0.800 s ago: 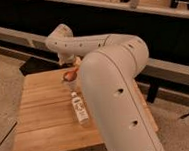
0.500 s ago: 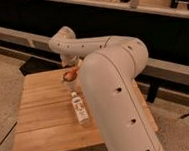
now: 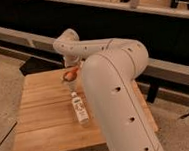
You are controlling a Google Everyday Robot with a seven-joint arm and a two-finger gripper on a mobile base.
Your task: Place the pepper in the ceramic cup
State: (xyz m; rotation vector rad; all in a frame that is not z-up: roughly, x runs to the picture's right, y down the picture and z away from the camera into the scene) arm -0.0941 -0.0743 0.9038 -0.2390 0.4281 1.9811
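The orange-red pepper point(image 3: 72, 72) is at the tip of my gripper point(image 3: 70, 70), near the back of the wooden table point(image 3: 47, 119). The gripper is wide open at the pepper, just above a small pale cup point(image 3: 68, 79) that stands on the table. The cup is mostly hidden by the pepper and the gripper. My white arm point(image 3: 114, 88) reaches in from the lower right and covers the right part of the table.
A clear bottle with a white label point(image 3: 80, 108) lies on the table in front of the cup, close beside my arm. A dark wall with a grey ledge point(image 3: 14, 40) runs behind the table. The floor point(image 3: 1, 84) lies to the left.
The gripper has come down and slightly left. The bottle has not moved.
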